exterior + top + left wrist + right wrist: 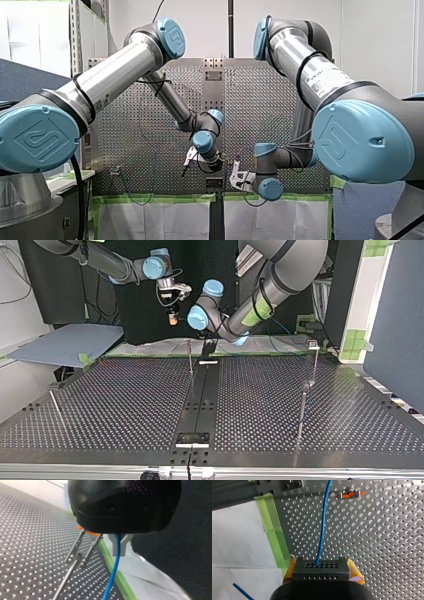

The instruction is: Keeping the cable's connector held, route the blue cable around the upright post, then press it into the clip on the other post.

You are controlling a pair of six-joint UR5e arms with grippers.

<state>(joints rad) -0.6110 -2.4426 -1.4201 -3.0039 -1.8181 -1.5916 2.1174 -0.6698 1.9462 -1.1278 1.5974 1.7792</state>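
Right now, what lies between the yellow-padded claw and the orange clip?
In the right wrist view, only bare perforated table and the blue cable, running from the connector in my right claw past the clip.

1. My right gripper (321,567) clamps the dark connector (321,572) between its yellow pads (353,569).
2. The blue cable (322,530) runs from the connector ahead over the perforated table (377,545), passing beside an orange clip (350,495).
3. Green tape (273,530) borders the table.

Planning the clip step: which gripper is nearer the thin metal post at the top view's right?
Left. My left gripper hangs mid-view at the table's far edge; my right gripper is higher, further toward the view's left, away from the thin metal post.
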